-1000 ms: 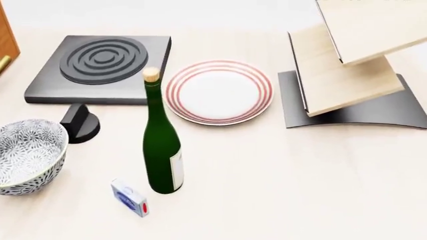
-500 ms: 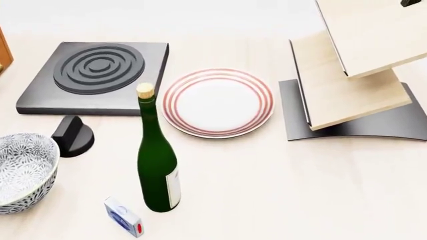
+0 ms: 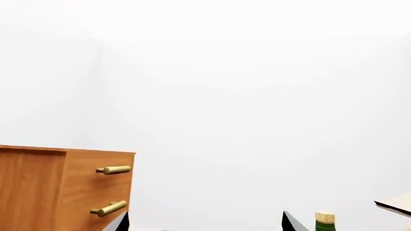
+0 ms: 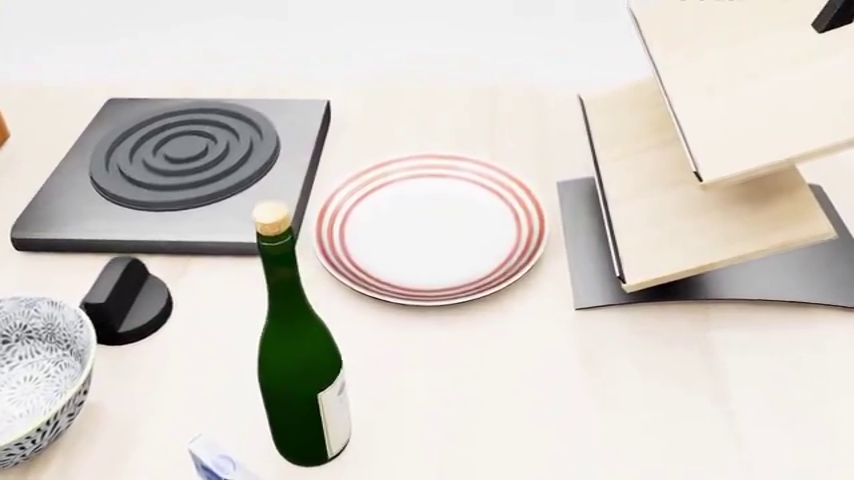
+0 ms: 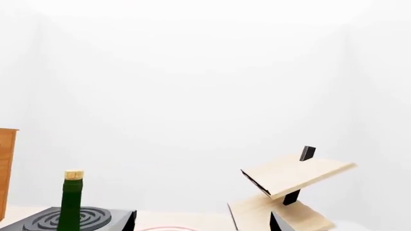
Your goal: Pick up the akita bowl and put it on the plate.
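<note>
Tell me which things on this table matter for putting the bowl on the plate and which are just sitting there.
Needed for the job:
bowl, at the table's near left edge
plate, bare, mid-table

Just lying about:
wine bottle, upright between bowl and plate
burner
black knob
wooden rack
small box
drawer cabinet

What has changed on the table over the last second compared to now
Only the head view has shifted: everything slides down and left in frame. The akita bowl is now partly cut off at the left edge, and the small blue box nearly gone at the bottom. The plate, wine bottle, burner and knob keep their arrangement. Nothing was grasped or released.
</note>
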{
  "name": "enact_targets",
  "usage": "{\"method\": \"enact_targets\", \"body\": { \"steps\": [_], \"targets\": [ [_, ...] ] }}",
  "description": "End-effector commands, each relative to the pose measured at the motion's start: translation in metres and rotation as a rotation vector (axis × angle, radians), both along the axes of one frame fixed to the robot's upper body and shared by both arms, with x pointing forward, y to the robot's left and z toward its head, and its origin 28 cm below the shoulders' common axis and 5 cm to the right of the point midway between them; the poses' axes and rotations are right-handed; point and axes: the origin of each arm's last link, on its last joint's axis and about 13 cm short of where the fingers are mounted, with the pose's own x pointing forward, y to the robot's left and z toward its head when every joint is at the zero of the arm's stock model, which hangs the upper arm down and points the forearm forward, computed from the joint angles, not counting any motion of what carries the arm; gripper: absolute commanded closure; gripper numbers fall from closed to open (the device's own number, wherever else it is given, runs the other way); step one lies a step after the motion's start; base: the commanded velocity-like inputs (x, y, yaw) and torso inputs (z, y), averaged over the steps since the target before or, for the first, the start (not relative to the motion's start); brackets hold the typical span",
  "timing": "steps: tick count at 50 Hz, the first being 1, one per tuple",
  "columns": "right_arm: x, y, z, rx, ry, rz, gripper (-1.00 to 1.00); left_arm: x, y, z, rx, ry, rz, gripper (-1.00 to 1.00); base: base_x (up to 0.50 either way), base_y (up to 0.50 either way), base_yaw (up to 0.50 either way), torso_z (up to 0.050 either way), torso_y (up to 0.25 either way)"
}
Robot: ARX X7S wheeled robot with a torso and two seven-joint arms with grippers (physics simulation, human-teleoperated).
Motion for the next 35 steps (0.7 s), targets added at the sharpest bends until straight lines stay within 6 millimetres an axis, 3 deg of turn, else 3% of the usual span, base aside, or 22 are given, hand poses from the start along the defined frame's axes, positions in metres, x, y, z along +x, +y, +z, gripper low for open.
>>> {"method": "enact_targets", "body": {
  "steps": [1, 14, 35],
  "targets": [
    [0.002, -0.008, 0.001, 0.029, -0.002, -0.046, -1.00, 0.001, 0.012, 0.002, -0.052, -0.014, 0.068, -1.00, 0.13, -0.02, 0.00, 0.000, 0.000],
    [0.003, -0.011, 0.002, 0.037, -0.003, -0.070, -1.00, -0.001, 0.024, 0.005, -0.096, -0.031, 0.140, -1.00, 0.13, -0.01, 0.00, 0.000, 0.000],
    [0.002, -0.007, 0.002, 0.014, -0.002, -0.047, -1.00, -0.001, 0.021, 0.005, -0.092, -0.032, 0.122, -1.00, 0.13, -0.01, 0.00, 0.000, 0.000]
  ]
}}
